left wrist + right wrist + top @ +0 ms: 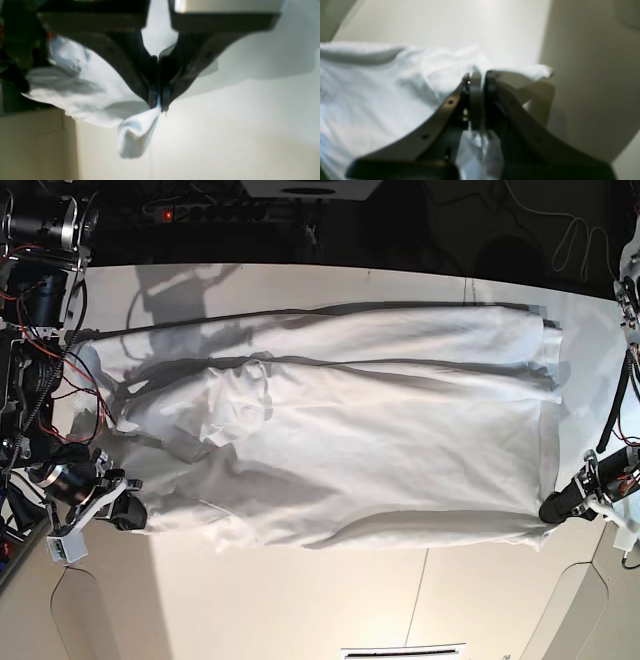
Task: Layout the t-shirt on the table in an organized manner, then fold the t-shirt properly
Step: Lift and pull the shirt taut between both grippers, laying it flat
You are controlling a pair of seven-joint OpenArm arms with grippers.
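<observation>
The white t-shirt (pixel 380 440) lies spread sideways across the off-white table (pixel 300 610), wrinkled and bunched toward the base view's left. My left gripper (pixel 555 508) is shut on the shirt's near right corner. In the left wrist view the left gripper (pixel 158 105) pinches a fold of the t-shirt (pixel 82 85) that droops below the fingertips over the table (pixel 225 137). My right gripper (pixel 130 515) is shut on the shirt's near left edge. Up close, the right gripper (pixel 480 77) clamps a ridge of the t-shirt (pixel 382 95), lifted above the table (pixel 470 25).
A thin dark seam line (pixel 418 590) runs across the near part of the table. Cables and electronics (pixel 250 210) crowd the dark space beyond the far edge. Arm hardware with red wires (pixel 40 330) stands at the left, and another arm (pixel 630 300) at the right.
</observation>
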